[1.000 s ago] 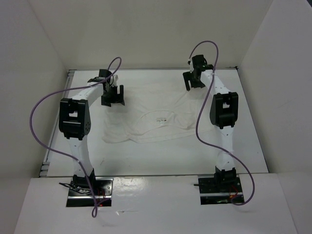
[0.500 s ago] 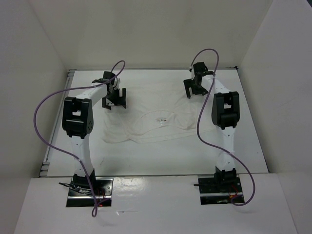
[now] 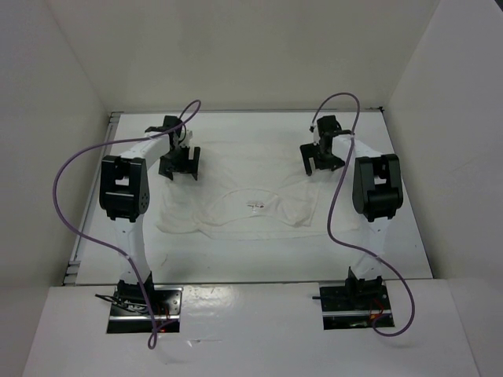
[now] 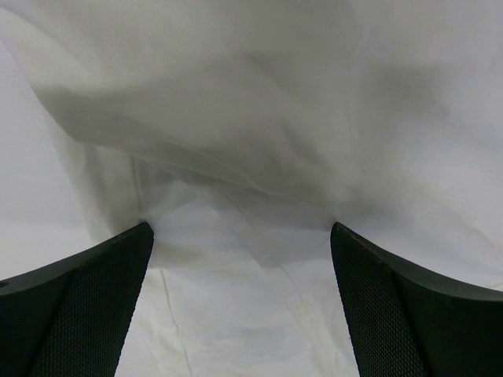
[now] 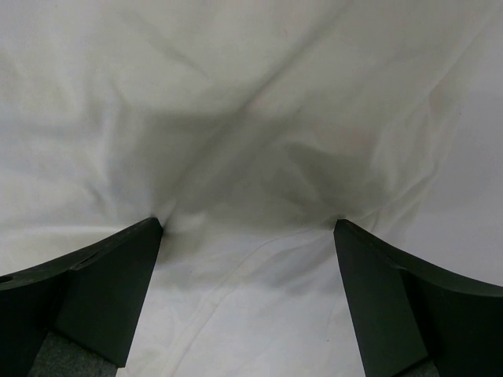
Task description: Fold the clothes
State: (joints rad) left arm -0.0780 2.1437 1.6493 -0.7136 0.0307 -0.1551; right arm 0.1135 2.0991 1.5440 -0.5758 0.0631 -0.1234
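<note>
The clothes (image 3: 251,188), one thin wrinkled white garment with a tiny dark neck label (image 3: 255,203), lie spread over the middle of the white table. My left gripper (image 3: 179,166) stands open over the garment's far left part. In the left wrist view the black fingertips (image 4: 94,298) sit wide apart just above the cloth (image 4: 251,157), with nothing pinched. Over the far right part my right gripper (image 3: 321,161) is open too. White folds (image 5: 251,141) fill the right wrist view between its spread fingers (image 5: 409,306).
White walls (image 3: 71,94) enclose the table on the left, back and right. A metal rail (image 3: 78,243) runs along the left table edge. Purple cables (image 3: 71,173) loop off both arms. The arm bases (image 3: 141,302) sit at the near edge.
Both grippers have opened fully and come toward me and lower over the garment. The cloth has spread and slid nearer, its front edge now lower in the top view.
</note>
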